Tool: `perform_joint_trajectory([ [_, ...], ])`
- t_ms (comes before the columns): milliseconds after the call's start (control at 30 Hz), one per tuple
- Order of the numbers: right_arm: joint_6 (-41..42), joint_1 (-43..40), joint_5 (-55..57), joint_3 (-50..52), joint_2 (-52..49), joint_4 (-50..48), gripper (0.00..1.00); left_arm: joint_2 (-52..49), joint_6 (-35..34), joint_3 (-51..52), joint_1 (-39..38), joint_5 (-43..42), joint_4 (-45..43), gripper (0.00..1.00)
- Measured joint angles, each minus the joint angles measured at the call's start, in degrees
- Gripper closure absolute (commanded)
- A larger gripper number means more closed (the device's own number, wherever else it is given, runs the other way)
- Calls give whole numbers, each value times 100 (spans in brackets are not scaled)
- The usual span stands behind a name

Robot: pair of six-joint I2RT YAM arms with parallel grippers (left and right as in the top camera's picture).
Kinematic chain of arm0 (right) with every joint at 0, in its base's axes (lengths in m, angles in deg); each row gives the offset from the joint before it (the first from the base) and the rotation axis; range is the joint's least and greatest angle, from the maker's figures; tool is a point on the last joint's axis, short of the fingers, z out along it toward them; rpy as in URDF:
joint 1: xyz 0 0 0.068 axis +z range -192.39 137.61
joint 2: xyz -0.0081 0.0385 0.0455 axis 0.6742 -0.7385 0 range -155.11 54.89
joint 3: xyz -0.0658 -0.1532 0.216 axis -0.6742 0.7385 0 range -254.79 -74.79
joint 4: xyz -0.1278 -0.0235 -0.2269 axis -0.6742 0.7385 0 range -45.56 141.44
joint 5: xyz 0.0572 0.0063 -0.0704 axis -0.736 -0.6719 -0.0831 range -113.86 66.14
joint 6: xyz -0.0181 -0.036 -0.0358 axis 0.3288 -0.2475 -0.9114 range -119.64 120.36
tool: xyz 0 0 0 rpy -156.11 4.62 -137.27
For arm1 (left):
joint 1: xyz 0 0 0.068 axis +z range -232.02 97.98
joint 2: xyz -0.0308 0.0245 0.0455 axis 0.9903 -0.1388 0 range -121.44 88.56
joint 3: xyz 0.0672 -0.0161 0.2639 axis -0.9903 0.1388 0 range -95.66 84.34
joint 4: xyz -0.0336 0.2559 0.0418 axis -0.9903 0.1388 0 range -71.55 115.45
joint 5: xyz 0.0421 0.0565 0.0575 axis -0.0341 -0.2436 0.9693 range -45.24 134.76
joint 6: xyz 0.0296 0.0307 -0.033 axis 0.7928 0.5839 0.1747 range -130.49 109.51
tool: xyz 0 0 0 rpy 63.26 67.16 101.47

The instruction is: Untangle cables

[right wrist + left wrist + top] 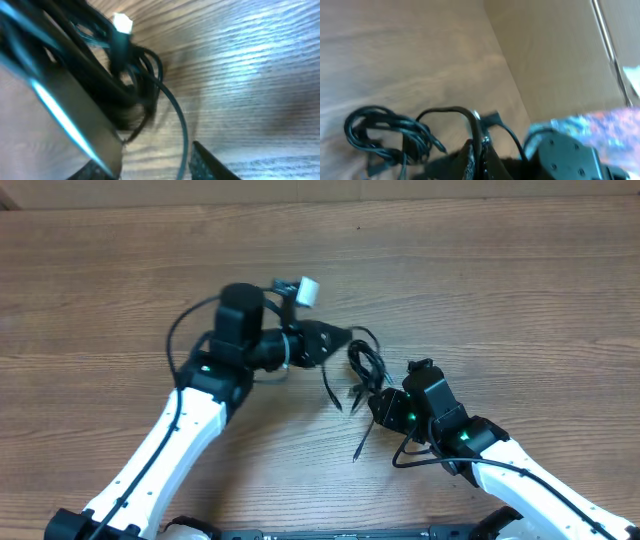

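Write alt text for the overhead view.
Thin black cables hang tangled above a wooden table between two white robot arms reaching in from below. The left pincer pinches a strand at the tangle's upper left; the right pincer sits at its lower right.

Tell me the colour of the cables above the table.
The cables are black; the overhead view shows it best.

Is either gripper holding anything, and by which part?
Left gripper is shut on a cable, pinching one strand arching out of the bundle. Right gripper is open, gripping nothing.
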Motion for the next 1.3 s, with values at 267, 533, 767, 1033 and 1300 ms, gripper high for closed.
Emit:
perform_joint_trajectory([
  [267,-680,-4,-122,-337,702,863,29,11,-396,-66,1189,487,1294,95],
  [533,-844,-4,-120,-350,774,614,23,31,-334,-85,1200,2017,3585,68],
  [767,-866,-4,-120,-350,774,614,19,33,-264,-85,1200,3775,3705,31],
  [1033,-885,-4,-120,-350,774,605,14,33,433,-85,1200,5099,3550,26],
  [1300,-903,-2,-122,-350,774,422,6,33,-57,-85,1106,3936,3416,47],
])
